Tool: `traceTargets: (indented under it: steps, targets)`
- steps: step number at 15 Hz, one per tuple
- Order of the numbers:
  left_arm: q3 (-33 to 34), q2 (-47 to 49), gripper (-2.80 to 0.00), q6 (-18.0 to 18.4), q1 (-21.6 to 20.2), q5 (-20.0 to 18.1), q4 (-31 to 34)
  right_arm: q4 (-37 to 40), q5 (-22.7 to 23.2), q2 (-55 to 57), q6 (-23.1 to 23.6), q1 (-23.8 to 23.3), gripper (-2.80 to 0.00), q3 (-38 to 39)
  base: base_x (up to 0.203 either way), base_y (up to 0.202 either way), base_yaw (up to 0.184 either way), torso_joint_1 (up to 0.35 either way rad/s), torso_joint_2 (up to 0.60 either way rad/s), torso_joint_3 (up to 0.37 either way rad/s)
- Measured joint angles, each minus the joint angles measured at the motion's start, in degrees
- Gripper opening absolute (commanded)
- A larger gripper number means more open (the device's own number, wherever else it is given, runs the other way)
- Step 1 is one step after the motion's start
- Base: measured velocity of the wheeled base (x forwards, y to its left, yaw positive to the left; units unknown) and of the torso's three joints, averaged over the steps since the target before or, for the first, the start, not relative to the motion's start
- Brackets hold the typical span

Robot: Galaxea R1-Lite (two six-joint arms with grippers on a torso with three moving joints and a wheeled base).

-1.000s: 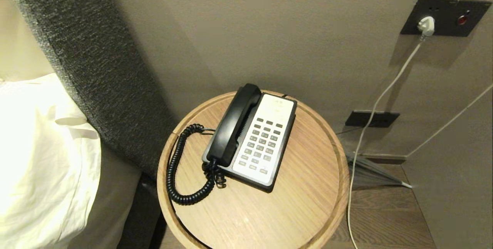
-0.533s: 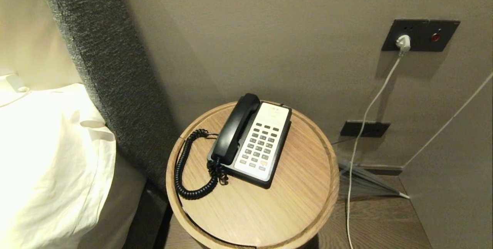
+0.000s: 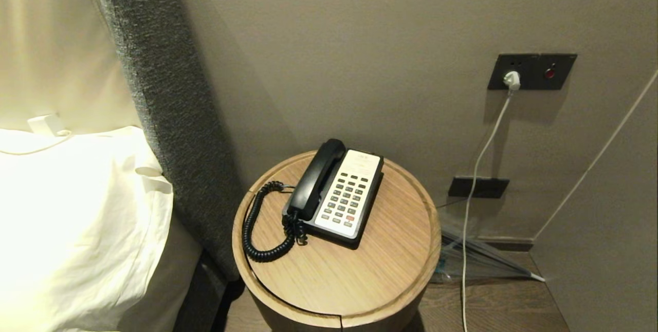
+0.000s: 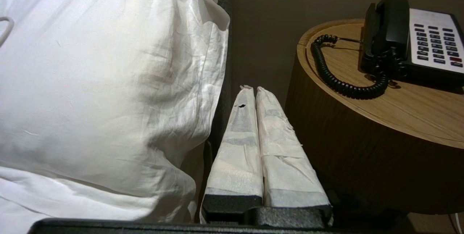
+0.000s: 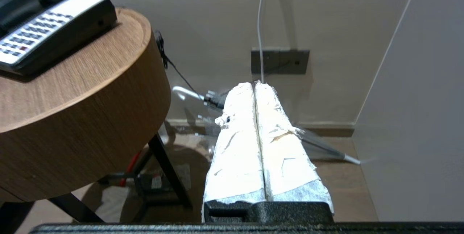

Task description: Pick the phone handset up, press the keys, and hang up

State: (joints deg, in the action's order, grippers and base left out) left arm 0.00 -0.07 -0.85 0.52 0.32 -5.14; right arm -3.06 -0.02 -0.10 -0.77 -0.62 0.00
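The black phone handset (image 3: 316, 180) lies in its cradle on the left side of the phone base (image 3: 347, 198), whose pale keypad carries grey keys (image 3: 345, 199). A black coiled cord (image 3: 257, 229) loops from the handset over the round wooden table (image 3: 329, 280). Neither arm shows in the head view. My left gripper (image 4: 252, 90) is shut and empty, low in the gap between the bed and the table, with the handset (image 4: 389, 27) ahead and off to one side. On the table's other side my right gripper (image 5: 254, 84) is shut and empty, below the tabletop's level.
A white pillow (image 3: 72, 219) and a grey upholstered headboard (image 3: 169, 116) stand left of the table. A white cable (image 3: 475, 178) hangs from a wall socket (image 3: 532, 71) on the right. A folded umbrella (image 3: 488, 262) lies on the floor against the wall. Dark table legs (image 5: 165, 168) show underneath.
The head camera has drawn back and up: the table and phone look smaller and sit lower in view, and more wall shows. The phone lies as before.
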Motion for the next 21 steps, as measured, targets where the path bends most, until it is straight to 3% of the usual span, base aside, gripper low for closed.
traceTargets:
  steps: [7, 21]
  targets:
    - [0.0, 0.0, -2.80, 0.2, 0.0, 0.0, 0.0, 0.0, 0.0, 0.0, 0.0, 0.0, -2.80, 0.0, 0.000, 0.000, 0.000, 0.002, 0.00, 0.175]
    - [0.0, 0.0, -2.80, 0.4, 0.0, 0.0, 0.0, 0.0, 0.0, 0.0, 0.0, 0.0, -2.80, 0.0, 0.000, 0.000, 0.000, 0.000, 0.00, 0.003]
